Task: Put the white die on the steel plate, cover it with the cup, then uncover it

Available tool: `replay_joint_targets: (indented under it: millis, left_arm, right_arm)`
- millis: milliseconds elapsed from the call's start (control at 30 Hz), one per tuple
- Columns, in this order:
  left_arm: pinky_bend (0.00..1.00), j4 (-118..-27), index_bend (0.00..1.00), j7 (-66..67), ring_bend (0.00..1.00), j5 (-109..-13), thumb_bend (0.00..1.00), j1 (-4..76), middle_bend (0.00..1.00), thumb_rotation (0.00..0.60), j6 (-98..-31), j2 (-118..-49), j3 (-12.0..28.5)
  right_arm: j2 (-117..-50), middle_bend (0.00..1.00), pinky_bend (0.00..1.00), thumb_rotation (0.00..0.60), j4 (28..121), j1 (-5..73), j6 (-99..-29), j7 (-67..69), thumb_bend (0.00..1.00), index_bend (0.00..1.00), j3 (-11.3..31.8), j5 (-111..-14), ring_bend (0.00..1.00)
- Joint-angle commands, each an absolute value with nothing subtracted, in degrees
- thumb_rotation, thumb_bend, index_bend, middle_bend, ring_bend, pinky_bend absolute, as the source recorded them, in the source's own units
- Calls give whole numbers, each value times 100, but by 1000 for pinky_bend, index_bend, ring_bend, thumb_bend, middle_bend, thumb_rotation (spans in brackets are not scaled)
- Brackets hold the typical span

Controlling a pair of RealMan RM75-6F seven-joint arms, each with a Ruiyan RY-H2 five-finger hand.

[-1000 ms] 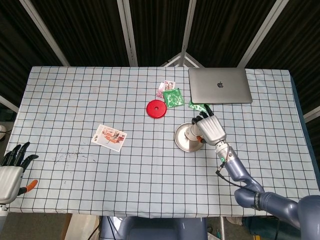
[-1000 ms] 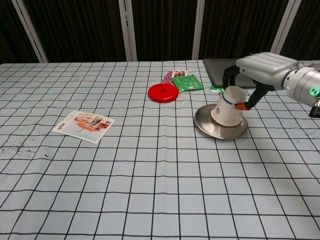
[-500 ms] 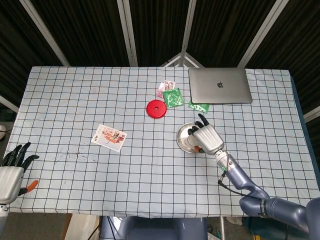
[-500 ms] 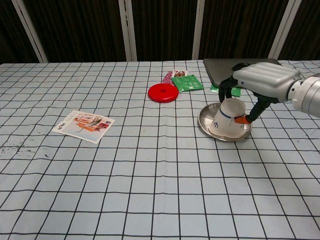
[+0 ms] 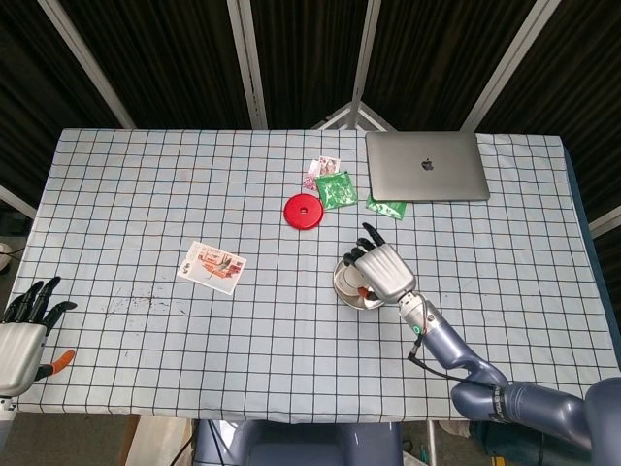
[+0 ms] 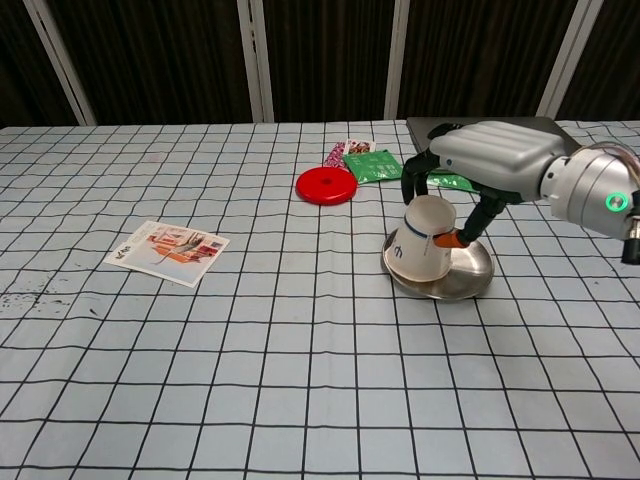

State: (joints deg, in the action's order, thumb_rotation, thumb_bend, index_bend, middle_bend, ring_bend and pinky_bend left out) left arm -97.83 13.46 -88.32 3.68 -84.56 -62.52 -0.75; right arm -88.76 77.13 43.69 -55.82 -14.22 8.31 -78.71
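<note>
My right hand [image 6: 488, 163] grips an upturned white paper cup [image 6: 421, 249] from above, thumb on its side. The cup is tilted, its mouth down over the left rim of the steel plate [image 6: 471, 277]. In the head view the right hand [image 5: 381, 271] covers most of the cup, and the plate [image 5: 343, 290] shows beside it. The white die is not visible in either view. My left hand [image 5: 21, 335] hangs above the table's near left corner, fingers apart and holding nothing.
A red disc [image 6: 326, 185] lies left of and behind the plate, with green and pink packets [image 6: 372, 165] behind it. A shut laptop [image 5: 425, 165] sits at the back right. A printed card [image 6: 167, 246] lies on the left of the checked cloth.
My right hand has carried the cup leftward and nearer, from the plate's middle to its left rim. The plate has shifted slightly with it. The left hand has not moved.
</note>
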Motion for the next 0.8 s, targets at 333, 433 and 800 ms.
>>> replay_joint_targets:
  millis: [333,433,800]
  left_arm:
    - [128,-9791,273,1388,0,-8805,275,371,0,600,-8440,-6262,-70]
    - [128,-9805,273,1420,0,-8785,275,372,0,600,-8423,-6267,-74]
    - [128,-9831,274,1504,0,-8776,275,383,0,600,-8402,-6299,-76]
  right_arm:
    - [-9052,474,22,600,7206,4388,-5495,-1232,384,581,947,-7633,251]
    - [-9102,474,22,600,6984,4365,-5619,-1131,384,581,982,-7675,251]
    - [-8952,474,22,600,6736,4211,-5707,-875,384,595,889,-7748,251]
